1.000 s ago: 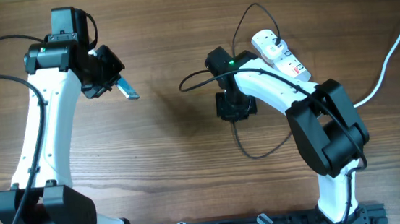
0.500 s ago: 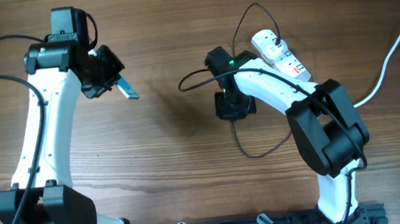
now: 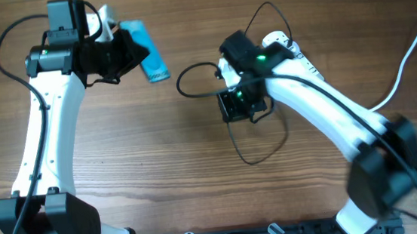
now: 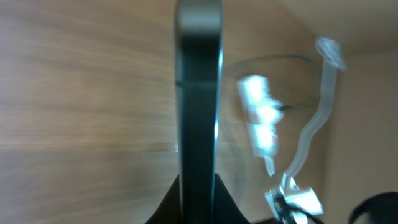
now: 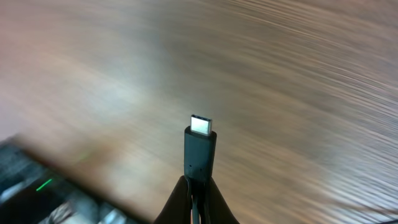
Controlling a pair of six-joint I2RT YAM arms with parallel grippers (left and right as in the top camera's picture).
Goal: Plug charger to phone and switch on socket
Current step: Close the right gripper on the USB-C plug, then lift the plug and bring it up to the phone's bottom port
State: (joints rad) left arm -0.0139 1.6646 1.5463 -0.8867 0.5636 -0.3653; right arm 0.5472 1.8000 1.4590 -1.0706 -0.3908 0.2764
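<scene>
My left gripper [image 3: 129, 54] is shut on the phone [image 3: 147, 50], whose turquoise screen faces up at the back left of the table. In the left wrist view the phone [image 4: 198, 93] shows edge-on, upright between the jaws. My right gripper [image 3: 239, 105] is shut on the charger [image 5: 200, 148], its small black plug with a silver tip sticking out past the fingertips. The thin black cable [image 3: 253, 155] loops over the table below the right gripper. The white socket [image 3: 298, 57] lies behind the right arm, partly hidden; it shows blurred in the left wrist view [image 4: 261, 121].
A thick white cord [image 3: 407, 46] runs from the socket's end to the back right corner. The table is brown wood. Both arm bases stand at the front edge.
My left gripper has swung the phone up and right, its screen now facing up. My right arm has shifted left with the plug; its elbow has swept right. Both wrist views are blurred.
</scene>
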